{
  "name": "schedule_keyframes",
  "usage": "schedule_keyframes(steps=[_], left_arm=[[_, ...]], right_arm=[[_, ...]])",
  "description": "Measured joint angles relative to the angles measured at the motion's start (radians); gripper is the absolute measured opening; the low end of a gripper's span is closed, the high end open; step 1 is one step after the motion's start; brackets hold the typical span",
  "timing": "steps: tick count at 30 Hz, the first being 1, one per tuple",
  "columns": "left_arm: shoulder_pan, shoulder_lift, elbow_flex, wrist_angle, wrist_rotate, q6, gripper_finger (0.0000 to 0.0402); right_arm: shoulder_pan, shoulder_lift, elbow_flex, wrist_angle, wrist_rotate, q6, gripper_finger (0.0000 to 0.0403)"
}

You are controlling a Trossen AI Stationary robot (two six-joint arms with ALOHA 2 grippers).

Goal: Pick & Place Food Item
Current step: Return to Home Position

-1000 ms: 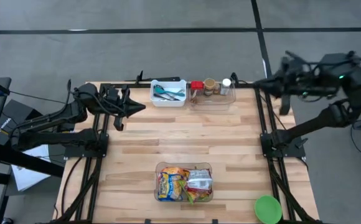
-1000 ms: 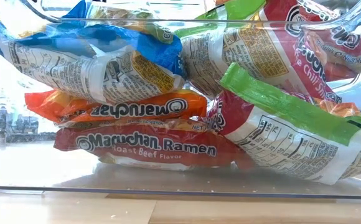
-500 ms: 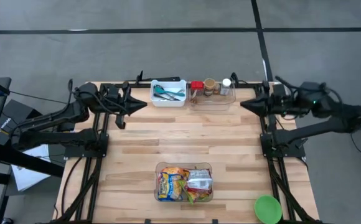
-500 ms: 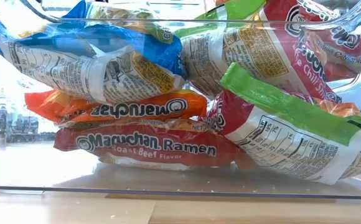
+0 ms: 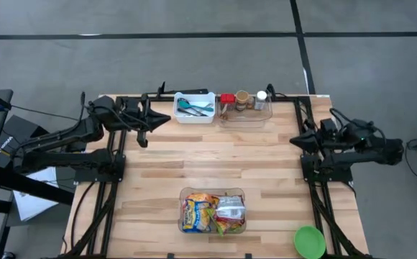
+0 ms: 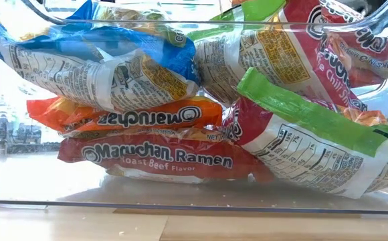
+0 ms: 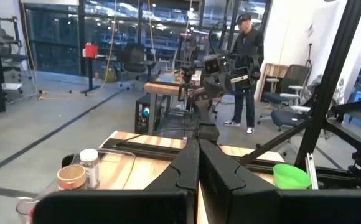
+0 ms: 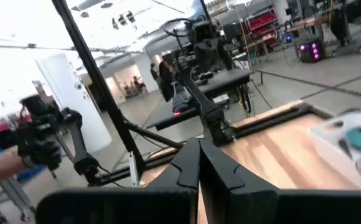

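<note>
Black jaws are pressed together, empty, on the left gripper [image 5: 164, 121] and right gripper [image 5: 292, 140], each parked at its own table edge, judged as clearing the work area. Ramen packs [image 5: 212, 212], at least five counted, are held in one clear bin [image 5: 212, 190] near the front. One white bin [image 5: 194, 119] and three jars [image 5: 243, 98] are set at the back.

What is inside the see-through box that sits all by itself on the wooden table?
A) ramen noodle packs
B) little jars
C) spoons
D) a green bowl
A: the clear bin holds a pile of Maruchan ramen packs, and the low view shows the brand name printed on their wrappers.
</note>
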Motion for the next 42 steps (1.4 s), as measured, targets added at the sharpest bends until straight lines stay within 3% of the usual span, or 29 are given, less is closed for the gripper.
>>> schedule_keyframes(steps=[4,13,19,26,31,42], left_arm=[[0.000,-0.025,-0.097,0.073,0.000,-0.008,0.0001],[-0.017,-0.126,-0.448,0.417,-0.001,-0.114,0.0000],[-0.112,-0.133,-0.599,0.589,-0.098,-0.140,0.0000],[-0.236,-0.146,-0.660,0.593,-0.185,-0.081,0.0000],[-0.224,-0.231,-0.717,0.591,-0.183,-0.059,0.0000],[-0.215,-0.527,-0.725,0.248,-0.161,-0.059,0.0000]], right_arm=[[-0.004,-0.105,-0.067,0.019,0.005,0.061,0.0000],[-0.001,-0.099,-0.062,0.033,0.003,0.079,0.0000],[-0.001,-0.101,-0.048,0.063,0.030,0.083,0.0000],[-0.002,-0.102,-0.048,0.062,0.066,0.105,0.0000],[-0.002,-0.102,-0.048,0.062,0.078,0.109,0.0000],[-0.002,-0.103,-0.048,0.063,0.110,0.118,0.0000]])
